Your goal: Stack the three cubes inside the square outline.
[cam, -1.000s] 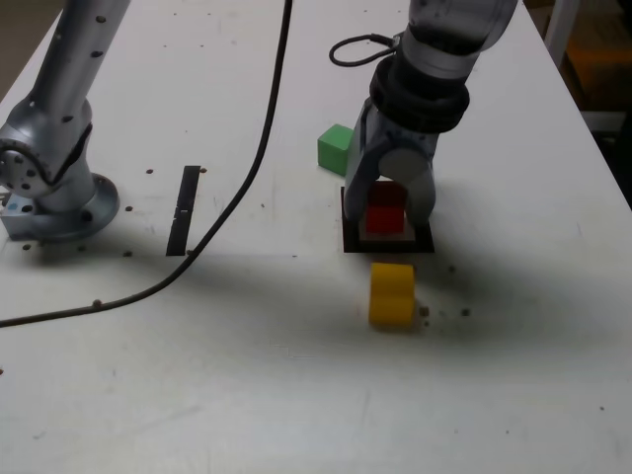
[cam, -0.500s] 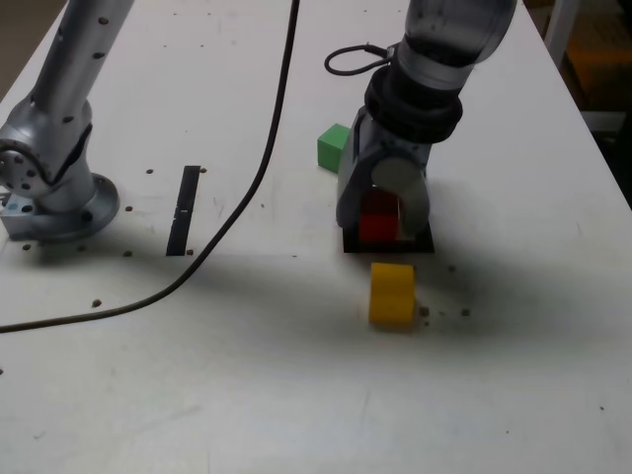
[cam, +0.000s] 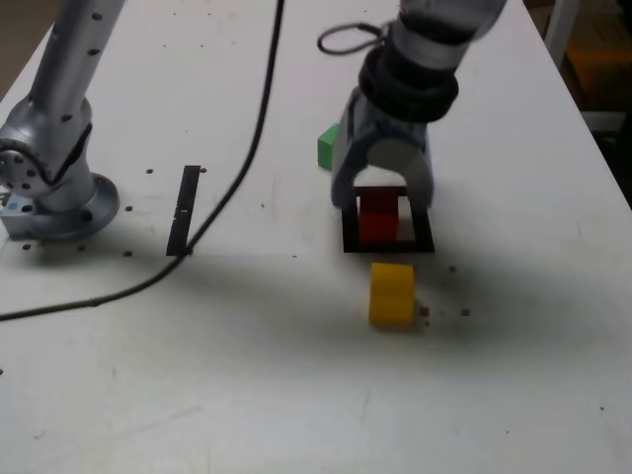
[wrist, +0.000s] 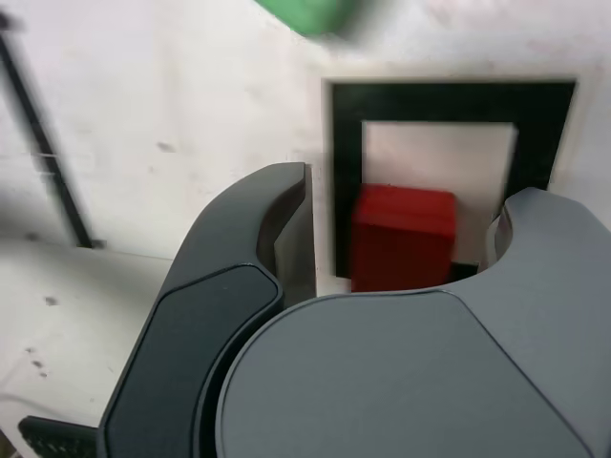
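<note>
Exterior view first: we see the claw (cam: pixel 383 196) over the square outline (cam: pixel 350 232), its fingers apart, one on each side of the red cube (cam: pixel 378 215). We make out bare space between the cube and the fingers in the wrist view, so nothing is clamped.

Taking the exterior view as a clock face centred on the square outline, with twelve at the top, we place the red cube inside the frame, just toward nine o'clock of its middle. We find the yellow cube (cam: pixel 392 294) outside, near the frame at six o'clock, and the green cube (cam: pixel 327 149) outside at about eleven, partly hidden behind the claw. All three sit apart on the worktop (cam: pixel 247 375), with none stacked.

Farther out toward nine o'clock we have the black strip (cam: pixel 184 211), with the dark cable (cam: pixel 233 194) curving across it.
</note>
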Controlling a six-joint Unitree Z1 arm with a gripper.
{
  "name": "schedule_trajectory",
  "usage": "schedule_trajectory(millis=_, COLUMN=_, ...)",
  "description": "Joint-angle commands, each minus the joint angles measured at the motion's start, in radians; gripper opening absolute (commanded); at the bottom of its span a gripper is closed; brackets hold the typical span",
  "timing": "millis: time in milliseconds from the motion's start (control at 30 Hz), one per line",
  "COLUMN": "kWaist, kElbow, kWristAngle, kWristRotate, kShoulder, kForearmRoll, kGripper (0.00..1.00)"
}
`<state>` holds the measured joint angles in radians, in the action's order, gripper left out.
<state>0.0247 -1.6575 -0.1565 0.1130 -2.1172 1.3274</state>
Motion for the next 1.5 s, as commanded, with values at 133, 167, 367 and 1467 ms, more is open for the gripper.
schedule_trajectory(millis=133, kWaist=-0.002, kElbow=-0.009, kWristAngle=0.041, kWristRotate=0.043, kShoulder=0.118, kForearmRoll=0.086, kGripper=0.74)
schedule_trajectory(millis=167, kWaist=0.001, kElbow=-0.011, kWristAngle=0.041, kWristRotate=0.045, kShoulder=0.130, kForearmRoll=0.094, kGripper=0.74)
schedule_trajectory(millis=367, kWaist=0.054, kElbow=-0.046, kWristAngle=0.005, kWristRotate=0.043, kShoulder=0.165, kForearmRoll=0.114, kGripper=0.72)
schedule_trajectory(millis=1467, kWaist=0.342, kElbow=-0.268, kWristAngle=-0.132, kWristRotate=0.283, kShoulder=-0.102, kForearmRoll=0.086, kGripper=0.72)
